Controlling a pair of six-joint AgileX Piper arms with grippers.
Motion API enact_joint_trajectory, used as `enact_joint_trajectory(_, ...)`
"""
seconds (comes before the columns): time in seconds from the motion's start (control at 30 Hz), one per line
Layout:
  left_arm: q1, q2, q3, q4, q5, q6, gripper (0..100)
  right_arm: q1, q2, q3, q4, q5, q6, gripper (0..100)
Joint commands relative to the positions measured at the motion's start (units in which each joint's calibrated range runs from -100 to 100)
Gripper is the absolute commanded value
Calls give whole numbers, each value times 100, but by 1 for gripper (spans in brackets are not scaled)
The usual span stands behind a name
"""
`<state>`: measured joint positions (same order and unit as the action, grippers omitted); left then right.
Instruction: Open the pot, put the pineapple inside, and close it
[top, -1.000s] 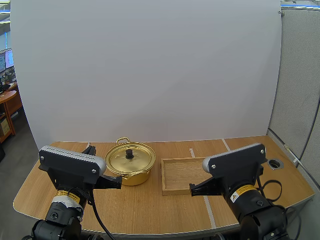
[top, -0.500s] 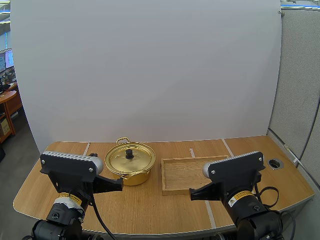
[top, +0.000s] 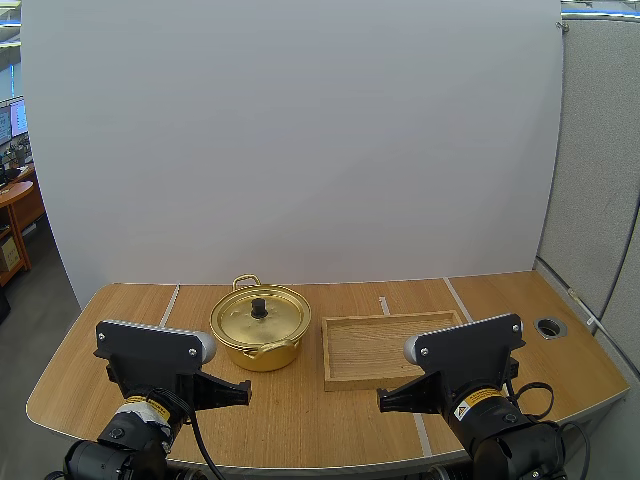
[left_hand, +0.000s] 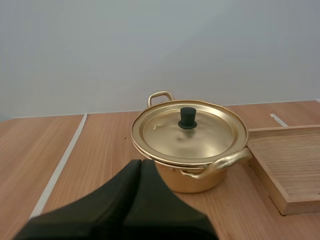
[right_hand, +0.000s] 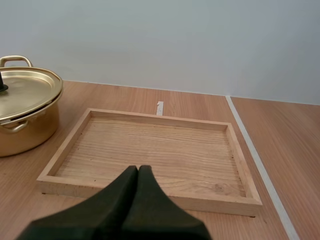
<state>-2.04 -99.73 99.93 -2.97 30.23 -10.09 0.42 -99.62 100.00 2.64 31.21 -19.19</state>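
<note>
Light wooden bench (top: 300, 415) runs in front of a plain white screen. On it the gold pot (left_hand: 181, 179) stands upright toward my left side. Its lid (left_hand: 205, 135) sits flat on the rim, with the black knob (left_hand: 188, 118) at its centre. One looped handle points to the screen, the other toward the arms.

Close on the pot's right, with a narrow gap between them, lies the shallow wooden tray (right_hand: 165, 147), bare wood inside its walls.

My left gripper (left_hand: 141, 164) hovers low over the bench short of the pot and aimed at it. Its fingers are pressed together into one dark wedge, holding nothing. My right gripper (right_hand: 138, 169) hangs before the tray's near wall, fingers likewise closed on nothing.

As I judge it, every step of the task is done. The lid is back on and no pineapple is left outside, so opening, loading and closing are all done. No further move is called for.
</note>
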Motion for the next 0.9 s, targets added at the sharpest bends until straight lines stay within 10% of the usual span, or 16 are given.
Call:
enact_joint_trajectory(0.0,9,-27,7,28,-56,-55,0,-20,-38,0,41,-2,58,0)
enact_joint_trajectory(0.87,9,-27,7,28,-86,-55,0,-20,-38,0,41,-2,58,0)
